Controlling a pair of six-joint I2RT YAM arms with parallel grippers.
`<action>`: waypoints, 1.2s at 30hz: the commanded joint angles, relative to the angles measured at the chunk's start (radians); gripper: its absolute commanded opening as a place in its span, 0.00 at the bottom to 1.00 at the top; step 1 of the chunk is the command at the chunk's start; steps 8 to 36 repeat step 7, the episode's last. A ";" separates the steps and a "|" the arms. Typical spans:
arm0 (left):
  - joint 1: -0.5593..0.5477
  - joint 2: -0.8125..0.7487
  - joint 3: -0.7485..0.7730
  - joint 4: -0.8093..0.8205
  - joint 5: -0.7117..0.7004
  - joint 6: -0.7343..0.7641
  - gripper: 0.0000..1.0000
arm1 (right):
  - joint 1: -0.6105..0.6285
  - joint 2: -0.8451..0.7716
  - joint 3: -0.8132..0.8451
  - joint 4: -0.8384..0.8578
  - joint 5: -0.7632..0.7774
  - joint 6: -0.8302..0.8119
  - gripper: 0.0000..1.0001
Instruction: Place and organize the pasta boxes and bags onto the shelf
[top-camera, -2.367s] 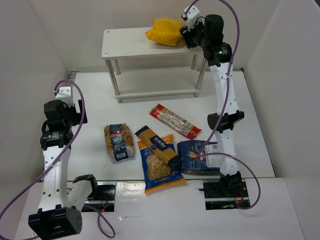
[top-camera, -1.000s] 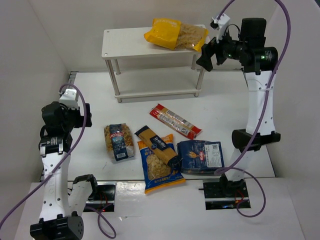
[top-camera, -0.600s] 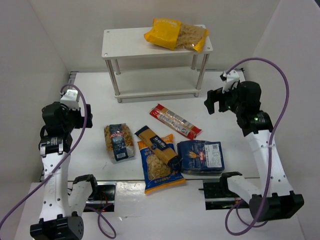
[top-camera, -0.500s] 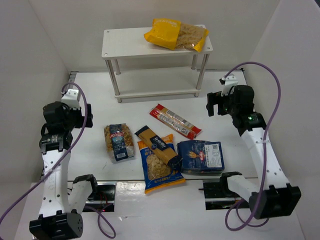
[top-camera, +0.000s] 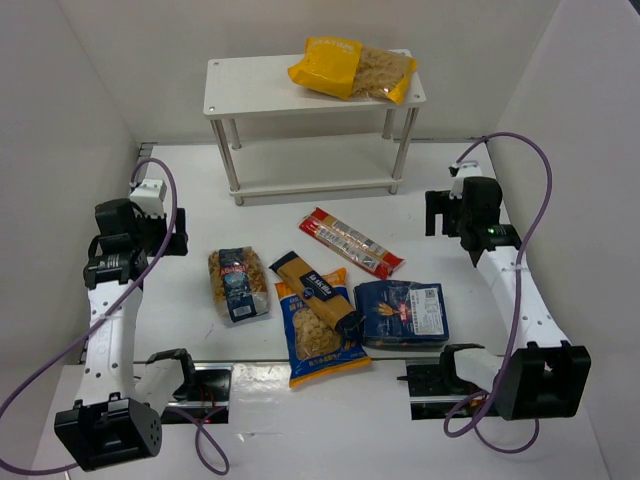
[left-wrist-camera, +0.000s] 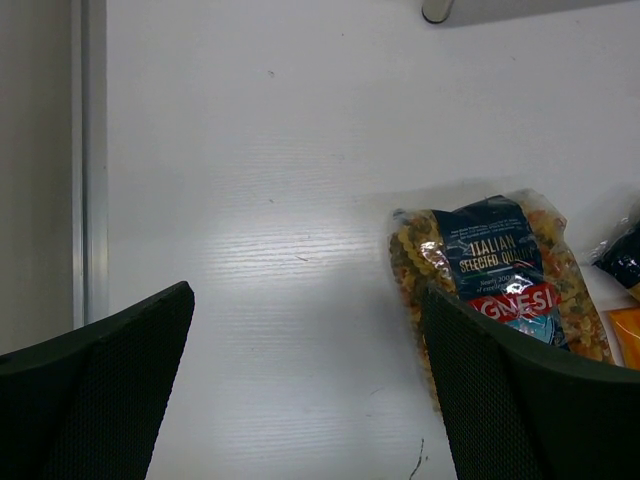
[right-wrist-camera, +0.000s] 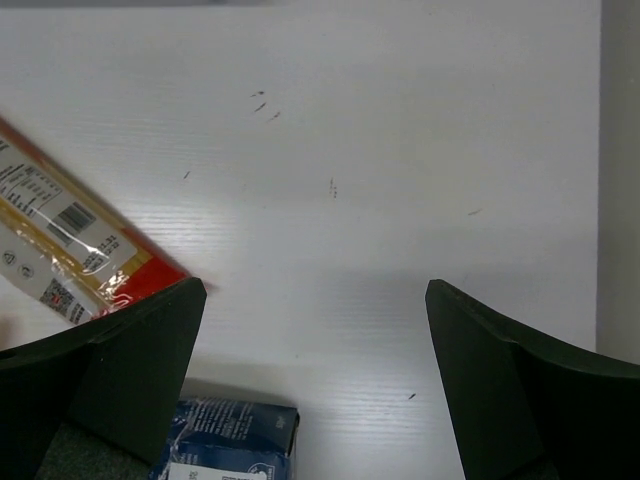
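Observation:
The yellow-topped clear bag (top-camera: 352, 67) lies on the top board of the white shelf (top-camera: 250, 85). On the table lie the dark-blue-labelled clear bag (top-camera: 238, 283), the long red spaghetti packet (top-camera: 350, 242), a yellow-blue pack (top-camera: 315, 290) across another one (top-camera: 318, 340), and the dark blue box (top-camera: 402, 313). My left gripper (top-camera: 165, 232) is open and empty, left of the blue-labelled bag (left-wrist-camera: 500, 275). My right gripper (top-camera: 441, 213) is open and empty, right of the red packet (right-wrist-camera: 70, 250) and above the blue box (right-wrist-camera: 225, 445).
White walls close in on the left, back and right. The shelf's lower board (top-camera: 310, 186) holds nothing. A metal rail (left-wrist-camera: 88, 150) runs along the table's left edge.
My right arm let go of the yellow-topped bag on the shelf top, swung back and came down low over the table's right side. My left gripper shifted slightly to the right.

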 joint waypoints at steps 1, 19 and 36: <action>0.008 -0.004 0.032 0.009 -0.004 -0.017 1.00 | -0.023 -0.030 0.001 0.055 0.037 0.017 1.00; 0.008 0.032 0.041 0.000 -0.004 -0.017 1.00 | -0.024 -0.012 0.001 0.055 0.037 0.017 1.00; 0.008 0.032 0.041 0.000 -0.004 -0.017 1.00 | -0.024 -0.012 0.001 0.055 0.037 0.017 1.00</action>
